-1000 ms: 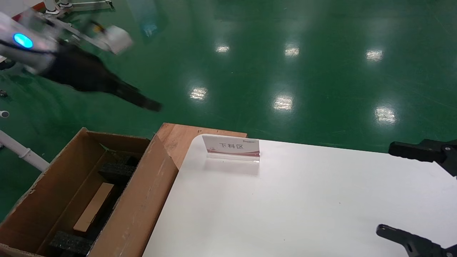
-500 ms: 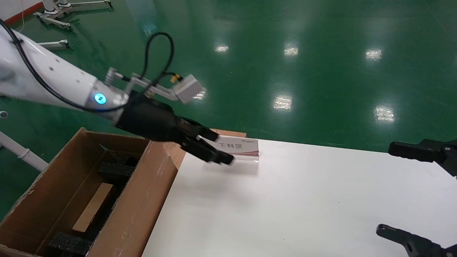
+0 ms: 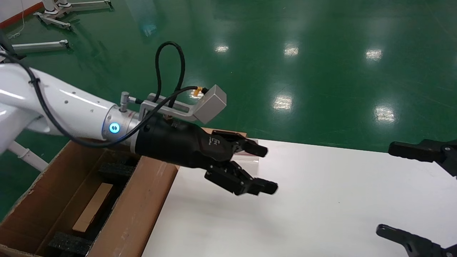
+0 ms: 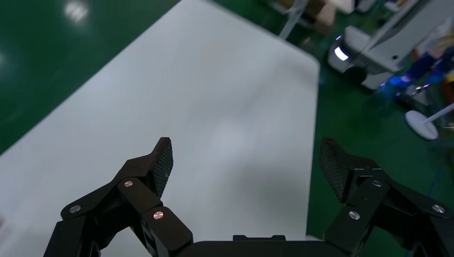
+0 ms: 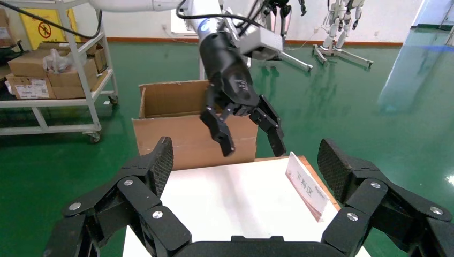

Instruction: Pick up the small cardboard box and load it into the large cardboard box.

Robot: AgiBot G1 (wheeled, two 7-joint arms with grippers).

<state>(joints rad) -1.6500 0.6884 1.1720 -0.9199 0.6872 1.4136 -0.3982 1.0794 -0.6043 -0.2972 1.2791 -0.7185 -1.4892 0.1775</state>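
The large cardboard box [image 3: 142,203] stands open at the table's left edge, with black foam blocks inside; it also shows in the right wrist view [image 5: 176,139]. The small cardboard box [image 3: 93,207] lies flat inside it between the foam blocks. My left gripper [image 3: 267,169] is open and empty, hovering over the white table's back left part, to the right of the carton. It also shows in the left wrist view [image 4: 247,160] and the right wrist view [image 5: 254,145]. My right gripper [image 3: 387,189] is open and empty at the table's right edge, also seen in its own view [image 5: 244,160].
A white table [image 3: 321,200] fills the right of the view. A small white sign [image 5: 306,184] stands at its back left edge, just behind my left gripper. Green floor lies beyond, with a shelving cart [image 5: 59,80] far off.
My left arm has swung from over the floor at the far left, right past the carton, to over the table's back left part. The right arm has not moved.
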